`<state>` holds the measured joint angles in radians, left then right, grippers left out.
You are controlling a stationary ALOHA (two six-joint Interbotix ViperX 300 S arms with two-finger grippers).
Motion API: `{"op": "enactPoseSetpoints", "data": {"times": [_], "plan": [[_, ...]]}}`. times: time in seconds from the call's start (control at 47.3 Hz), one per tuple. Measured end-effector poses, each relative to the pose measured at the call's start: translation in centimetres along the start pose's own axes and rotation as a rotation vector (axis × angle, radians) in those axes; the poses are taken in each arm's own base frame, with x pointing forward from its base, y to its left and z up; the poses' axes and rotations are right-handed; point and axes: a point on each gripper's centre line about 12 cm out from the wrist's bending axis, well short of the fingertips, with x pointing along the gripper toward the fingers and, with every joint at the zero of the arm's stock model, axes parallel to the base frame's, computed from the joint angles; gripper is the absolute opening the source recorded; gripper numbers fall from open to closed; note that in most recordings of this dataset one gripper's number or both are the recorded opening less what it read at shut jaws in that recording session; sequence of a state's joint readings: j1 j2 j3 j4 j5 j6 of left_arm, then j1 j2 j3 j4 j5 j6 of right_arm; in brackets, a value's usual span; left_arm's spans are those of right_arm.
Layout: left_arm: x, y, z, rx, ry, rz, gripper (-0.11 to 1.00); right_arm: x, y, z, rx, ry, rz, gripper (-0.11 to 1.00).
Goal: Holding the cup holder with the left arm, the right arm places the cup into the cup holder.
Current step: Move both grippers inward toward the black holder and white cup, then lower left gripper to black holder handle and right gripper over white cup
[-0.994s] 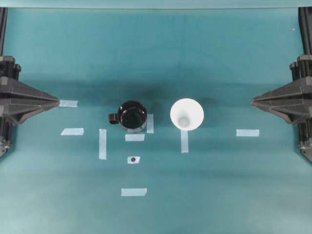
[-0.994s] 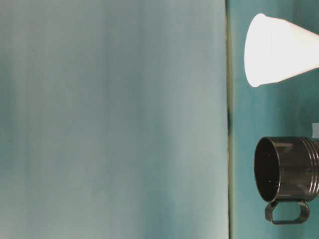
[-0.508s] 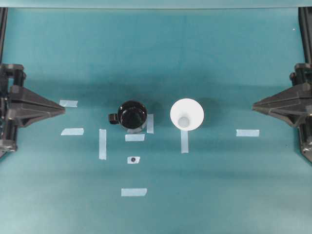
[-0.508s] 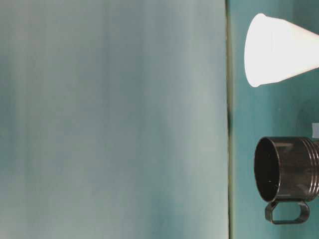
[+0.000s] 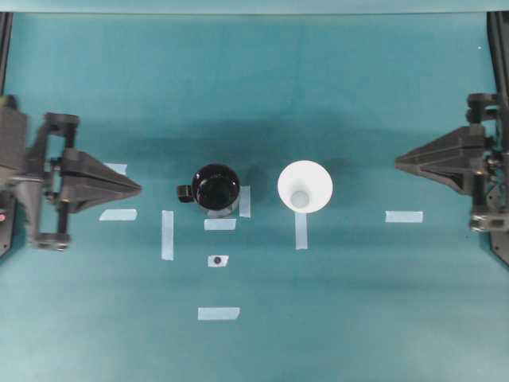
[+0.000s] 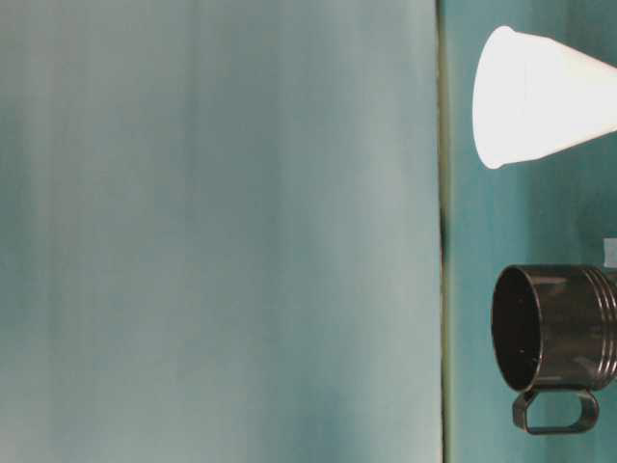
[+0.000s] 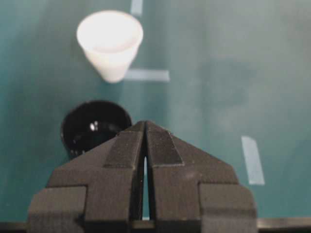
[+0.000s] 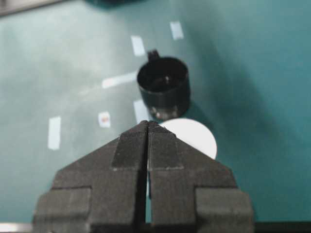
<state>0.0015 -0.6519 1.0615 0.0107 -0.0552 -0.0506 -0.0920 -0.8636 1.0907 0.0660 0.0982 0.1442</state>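
The glossy black cup holder (image 5: 215, 189) stands upright at the table's middle, its small handle pointing left; it also shows in the other views (image 6: 557, 329) (image 7: 95, 127) (image 8: 163, 86). The white cup (image 5: 305, 186) stands upright to its right, wide rim up (image 6: 540, 95) (image 7: 110, 42) (image 8: 195, 137). My left gripper (image 5: 137, 189) is shut and empty, a short way left of the holder's handle (image 7: 146, 122). My right gripper (image 5: 399, 161) is shut and empty, well right of the cup (image 8: 148, 123). Neither gripper touches anything.
Several pale tape strips lie on the teal table, among them one (image 5: 167, 235) left of the holder, one (image 5: 404, 216) to the right of the cup, and one (image 5: 219, 313) near the front. A small marked square (image 5: 217, 260) lies below the holder.
Both arms have come inward from the table's sides, the left one farther than the right. Both grippers stay shut. Cup and holder have not moved.
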Motion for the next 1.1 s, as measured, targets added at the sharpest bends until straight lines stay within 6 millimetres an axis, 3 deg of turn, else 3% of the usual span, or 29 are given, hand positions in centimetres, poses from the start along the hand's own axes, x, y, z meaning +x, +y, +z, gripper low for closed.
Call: {"op": "enactPoseSetpoints", "data": {"times": [0.508,1.1], "plan": [[2.5,0.5,-0.8,0.0,0.18,0.023,0.03,6.1,-0.9,-0.5,-0.023,0.286,-0.078,0.02],[5.7,1.6,-3.0,-0.004,0.391,0.056,0.03,10.6,-1.6,-2.1,-0.043,0.53,-0.129,0.02]]}}
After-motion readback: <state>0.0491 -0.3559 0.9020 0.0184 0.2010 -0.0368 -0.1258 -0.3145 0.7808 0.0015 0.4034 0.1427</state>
